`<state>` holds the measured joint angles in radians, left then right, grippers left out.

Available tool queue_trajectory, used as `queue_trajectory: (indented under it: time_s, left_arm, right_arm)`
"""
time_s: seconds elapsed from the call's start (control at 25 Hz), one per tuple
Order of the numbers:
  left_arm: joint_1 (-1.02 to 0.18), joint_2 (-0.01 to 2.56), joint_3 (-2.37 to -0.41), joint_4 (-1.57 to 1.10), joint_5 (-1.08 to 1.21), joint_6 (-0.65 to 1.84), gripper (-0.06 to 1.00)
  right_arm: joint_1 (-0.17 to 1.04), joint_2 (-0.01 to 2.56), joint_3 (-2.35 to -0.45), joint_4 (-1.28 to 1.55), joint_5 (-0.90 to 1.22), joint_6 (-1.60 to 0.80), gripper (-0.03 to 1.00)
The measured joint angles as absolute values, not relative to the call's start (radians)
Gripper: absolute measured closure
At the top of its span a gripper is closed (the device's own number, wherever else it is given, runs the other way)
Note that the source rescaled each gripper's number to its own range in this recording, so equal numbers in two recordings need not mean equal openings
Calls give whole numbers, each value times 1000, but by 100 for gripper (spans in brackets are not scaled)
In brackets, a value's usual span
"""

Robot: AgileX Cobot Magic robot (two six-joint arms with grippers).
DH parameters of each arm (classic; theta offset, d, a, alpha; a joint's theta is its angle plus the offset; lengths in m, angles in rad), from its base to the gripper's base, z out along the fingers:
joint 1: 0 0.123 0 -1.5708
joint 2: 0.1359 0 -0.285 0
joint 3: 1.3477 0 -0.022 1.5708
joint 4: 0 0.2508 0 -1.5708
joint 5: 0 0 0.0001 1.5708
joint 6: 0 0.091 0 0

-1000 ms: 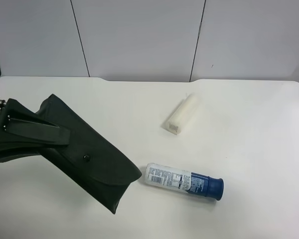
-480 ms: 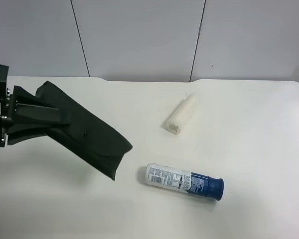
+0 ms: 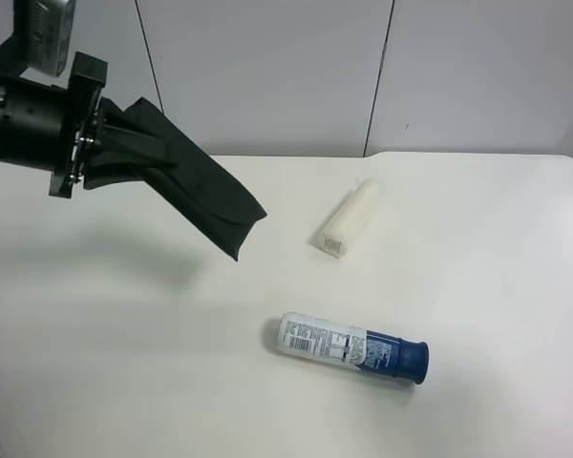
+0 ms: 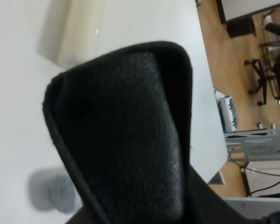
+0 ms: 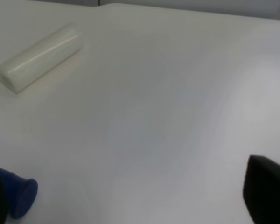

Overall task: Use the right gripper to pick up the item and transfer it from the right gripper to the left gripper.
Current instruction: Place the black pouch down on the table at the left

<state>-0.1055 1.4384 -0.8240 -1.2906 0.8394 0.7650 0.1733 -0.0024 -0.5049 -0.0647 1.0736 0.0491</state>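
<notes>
We see the glasses case [image 3: 199, 183] as black w/ a green tint, pebbled grain. Block [image 3: 349, 221] is white. Bottle [image 3: 351, 348] is white w/ dark print & blue cap; table [image 3: 477, 248] cream-white.

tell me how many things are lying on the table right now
2: the white block toward the far side, and the blue-capped bottle lying nearer the camera. The glasses case is held in the air, so it isn't counted.

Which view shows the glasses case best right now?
The exterior high view. It shows nearly the whole glasses case in the air above the table, with one end clamped in the left hand. The left wrist view shows only one end of it, very close up. The right wrist view does not show it.
</notes>
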Motion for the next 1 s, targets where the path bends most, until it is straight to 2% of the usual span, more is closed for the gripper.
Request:
queue_trajectory:
  time_s: [0.12,0.44,0.72,0.8,0.96,1.0]
  left_arm:
    - [-78,1541,-875,-1298,850,814,94]
    - [90,1737,-904,-1394,870,971,94]
    - [106,1773,-905,-1366,868,989,94]
    - [106,1773,-905,-1331,866,989,82]
    - [106,1773,-905,-1265,848,959,15]
    - [106,1773,-905,-1254,838,950,6]
  right_arm:
    - [173,-2,-505,-65,1074,49,-3]
    - [173,-2,-505,-65,1074,49,-3]
    - [173,-2,-505,-65,1074,49,-3]
    - [173,-2,-505,-65,1074,49,-3]
    - [173,-2,-505,-65,1074,49,-3]
    - [173,-2,-505,-65,1074,49,-3]
